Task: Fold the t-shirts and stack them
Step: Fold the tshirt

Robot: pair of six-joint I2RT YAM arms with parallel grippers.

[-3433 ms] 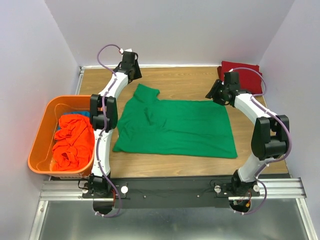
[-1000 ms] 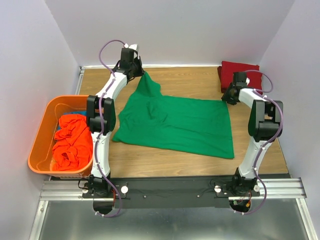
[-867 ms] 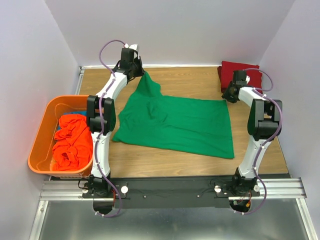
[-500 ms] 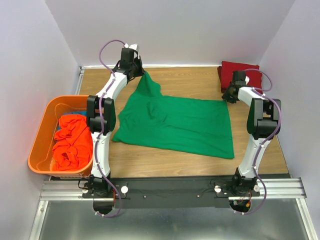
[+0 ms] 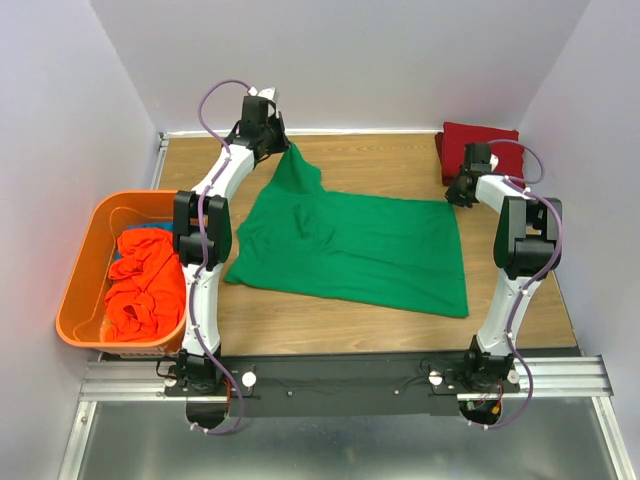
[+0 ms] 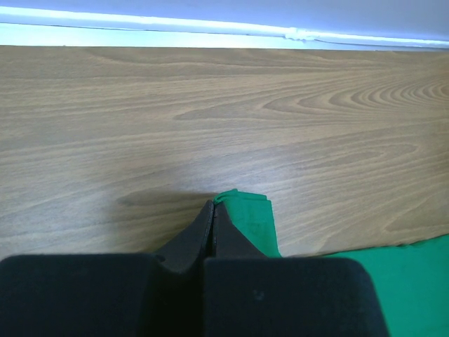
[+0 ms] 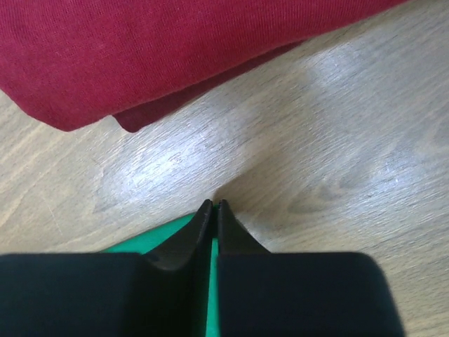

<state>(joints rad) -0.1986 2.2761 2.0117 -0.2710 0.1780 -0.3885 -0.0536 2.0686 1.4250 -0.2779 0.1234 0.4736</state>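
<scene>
A bright green t-shirt (image 5: 360,250) lies spread across the middle of the table, its far left part drawn up toward the back wall. My left gripper (image 5: 283,148) is shut on that drawn-up end; in the left wrist view the fingertips (image 6: 212,205) pinch a folded green edge (image 6: 251,221). My right gripper (image 5: 455,196) is shut on the shirt's far right corner, with green cloth (image 7: 165,237) showing between and beside its closed tips (image 7: 212,204). A folded dark red t-shirt (image 5: 482,143) rests at the back right, just beyond the right gripper (image 7: 175,49).
An orange plastic bin (image 5: 82,275) stands at the left edge, holding a crumpled orange-red shirt (image 5: 145,290) and a bit of blue cloth (image 5: 152,229). The white back-wall trim (image 6: 210,31) runs close behind the left gripper.
The right gripper's jaws have closed on the green shirt's far right corner. The left gripper keeps its hold on the raised end. Neither arm has shifted noticeably in the last second.
</scene>
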